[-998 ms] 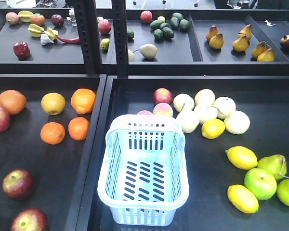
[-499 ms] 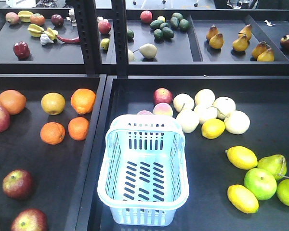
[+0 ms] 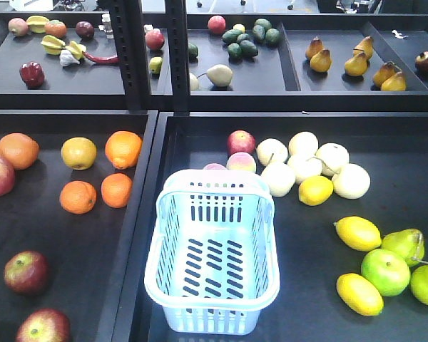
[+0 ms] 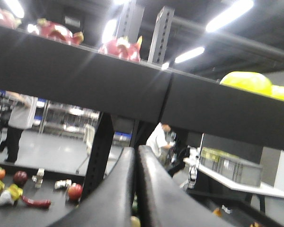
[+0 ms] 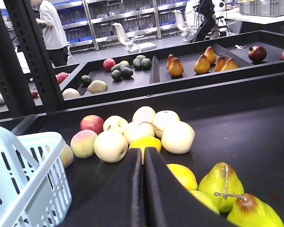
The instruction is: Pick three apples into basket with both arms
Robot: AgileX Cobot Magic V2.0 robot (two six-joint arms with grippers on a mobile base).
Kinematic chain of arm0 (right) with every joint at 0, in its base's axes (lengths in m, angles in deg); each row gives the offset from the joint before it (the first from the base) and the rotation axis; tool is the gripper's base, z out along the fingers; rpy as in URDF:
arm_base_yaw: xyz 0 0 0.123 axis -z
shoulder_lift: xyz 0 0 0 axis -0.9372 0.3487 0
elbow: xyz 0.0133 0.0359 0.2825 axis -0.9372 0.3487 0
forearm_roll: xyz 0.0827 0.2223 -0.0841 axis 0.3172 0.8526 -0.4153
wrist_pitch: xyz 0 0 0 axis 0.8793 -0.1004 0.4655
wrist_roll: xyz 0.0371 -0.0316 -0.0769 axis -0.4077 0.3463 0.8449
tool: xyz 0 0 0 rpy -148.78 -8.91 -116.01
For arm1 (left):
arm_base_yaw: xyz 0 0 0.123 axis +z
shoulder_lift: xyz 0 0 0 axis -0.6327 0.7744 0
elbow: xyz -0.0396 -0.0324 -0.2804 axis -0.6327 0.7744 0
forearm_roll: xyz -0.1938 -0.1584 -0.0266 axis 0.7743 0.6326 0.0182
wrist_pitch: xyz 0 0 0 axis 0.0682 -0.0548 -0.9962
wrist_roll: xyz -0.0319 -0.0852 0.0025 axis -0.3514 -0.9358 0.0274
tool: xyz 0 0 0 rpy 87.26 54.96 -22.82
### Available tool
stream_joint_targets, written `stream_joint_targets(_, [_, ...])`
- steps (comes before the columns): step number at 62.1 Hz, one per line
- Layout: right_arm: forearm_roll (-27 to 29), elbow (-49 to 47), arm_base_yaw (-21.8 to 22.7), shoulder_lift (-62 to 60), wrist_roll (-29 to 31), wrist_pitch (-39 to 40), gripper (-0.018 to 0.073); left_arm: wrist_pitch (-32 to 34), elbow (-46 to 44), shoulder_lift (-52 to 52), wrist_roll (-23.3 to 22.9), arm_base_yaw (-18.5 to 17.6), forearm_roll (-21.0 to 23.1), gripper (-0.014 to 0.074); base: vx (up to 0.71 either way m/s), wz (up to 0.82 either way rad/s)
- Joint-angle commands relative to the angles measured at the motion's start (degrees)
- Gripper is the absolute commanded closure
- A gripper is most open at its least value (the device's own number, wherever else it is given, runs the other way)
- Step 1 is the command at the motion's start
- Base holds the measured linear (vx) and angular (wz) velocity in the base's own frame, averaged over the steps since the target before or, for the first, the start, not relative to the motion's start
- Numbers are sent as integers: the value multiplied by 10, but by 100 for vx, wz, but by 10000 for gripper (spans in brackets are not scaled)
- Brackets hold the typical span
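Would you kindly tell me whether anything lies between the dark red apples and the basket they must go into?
Only the raised black divider between the two trays separates the apples from the basket; no other fruit lies between them.

The basket (image 3: 215,207) stands upright at the near left of the right tray (image 3: 392,135), its handle lying at the far rim. Three dark red apples (image 3: 27,272) lie near left in the left tray (image 3: 93,249), with oranges (image 3: 78,197) farther back.
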Motion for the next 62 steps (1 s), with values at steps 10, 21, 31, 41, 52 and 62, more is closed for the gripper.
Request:
stream_joint_targets(10, [-4, 8, 2, -6, 5, 43, 564, -11, -118, 146, 1, -4, 0, 603, 0, 0])
stream_joint_targets(21, [-4, 8, 2, -6, 5, 43, 564, -103, -202, 222, 2, -6, 8, 603, 0, 0])
stream_joint_targets(31, [-4, 8, 2, -6, 5, 43, 564, -136, -263, 274, 36, -40, 8, 603, 0, 0])
stream_joint_targets(41, [-4, 8, 2, -6, 5, 43, 564, -147, -305, 320, 89, -103, 14, 603, 0, 0])
stream_joint_targets(52, [-4, 8, 2, -6, 5, 43, 564, -200, -347, 362, 203, -153, 61, 603, 0, 0])
stream_joint_targets(62, [-4, 8, 2, -6, 5, 43, 564, -276, -390, 398, 344, -164, 159, 603, 0, 0])
